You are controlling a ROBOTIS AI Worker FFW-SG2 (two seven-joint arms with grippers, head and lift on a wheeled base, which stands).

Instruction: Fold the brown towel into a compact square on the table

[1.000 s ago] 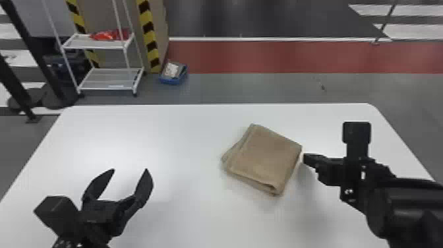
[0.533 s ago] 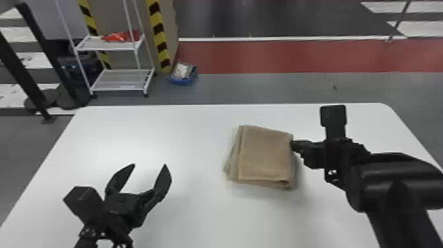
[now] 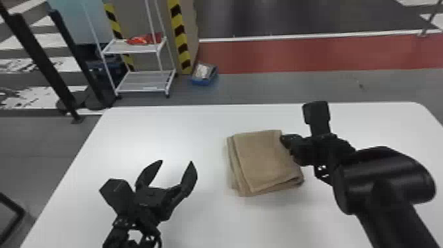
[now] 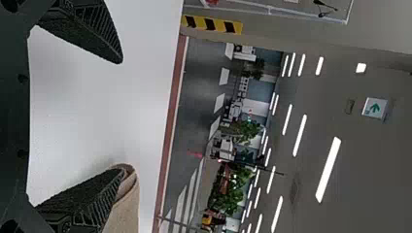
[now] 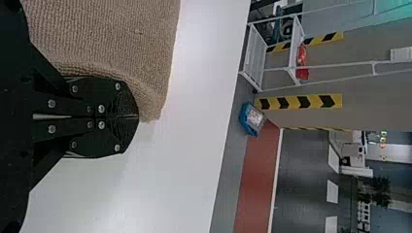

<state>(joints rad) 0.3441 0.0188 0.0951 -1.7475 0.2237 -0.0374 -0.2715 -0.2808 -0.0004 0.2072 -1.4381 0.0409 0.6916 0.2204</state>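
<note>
Over the near left part of the smooth white table, holds the black two-fingered left gripper poised, coming in from the bottom edge and pointing forward. From the lower right, reaches in with the thick black right arm, bent inward at the wrist, aiming the matching black right gripper leftward and carrying a blocky black housing upright above it. In the left wrist view, has in sight beyond the table a white sign marked with a green arrow; in the right wrist view, a small blue box on the floor, too small for making out any lettering. On the left, spreads both jaws wide, released, over bare tabletop. On the right, presses both jaws together, clenched along a thin seam; cannot tell of any cloth caught at the tips. Has the brown, ribbed-weave fabric towel lying flat on the table, folded into a roughly square stack, slightly staggered in its layers along the left. Meets its far right corner with the clenched jaws, just beside the cloth's edge; leaves it well apart from the spread ones, to their right and a little farther forward.
</note>
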